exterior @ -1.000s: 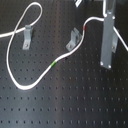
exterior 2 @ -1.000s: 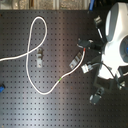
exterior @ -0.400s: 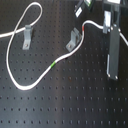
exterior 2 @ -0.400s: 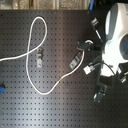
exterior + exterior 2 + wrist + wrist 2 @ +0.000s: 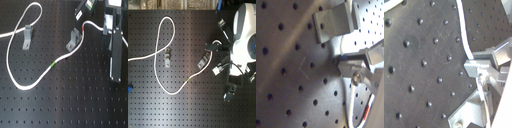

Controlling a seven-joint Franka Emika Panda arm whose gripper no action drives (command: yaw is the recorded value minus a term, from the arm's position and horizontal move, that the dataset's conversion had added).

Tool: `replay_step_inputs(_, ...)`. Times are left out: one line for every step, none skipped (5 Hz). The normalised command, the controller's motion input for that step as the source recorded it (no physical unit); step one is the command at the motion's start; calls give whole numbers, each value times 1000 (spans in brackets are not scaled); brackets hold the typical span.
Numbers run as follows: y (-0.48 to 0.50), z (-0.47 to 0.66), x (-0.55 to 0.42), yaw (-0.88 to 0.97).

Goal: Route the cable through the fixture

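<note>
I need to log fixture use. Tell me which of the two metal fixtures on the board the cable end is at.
The fixture nearer the end effector, toward the first exterior view's right. The cable runs up to it; the other fixture stands inside the cable's loop.

A black perforated desk (image 5: 75, 105) carries everything. On it lies the white cable (image 5: 15, 80), looping wide across the surface, with a green band (image 5: 52, 65) partway along. Two small grey fixtures stand on the desk, one (image 5: 27, 36) inside the loop and the other (image 5: 73, 41) beside the cable's run. A small blue object (image 5: 129, 90) sits at one desk edge in the second exterior view.
</note>
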Motion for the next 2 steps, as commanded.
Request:
replay_step_inputs(-229,7,-135,-17)
replay_step_inputs(-255,8,-213,114)
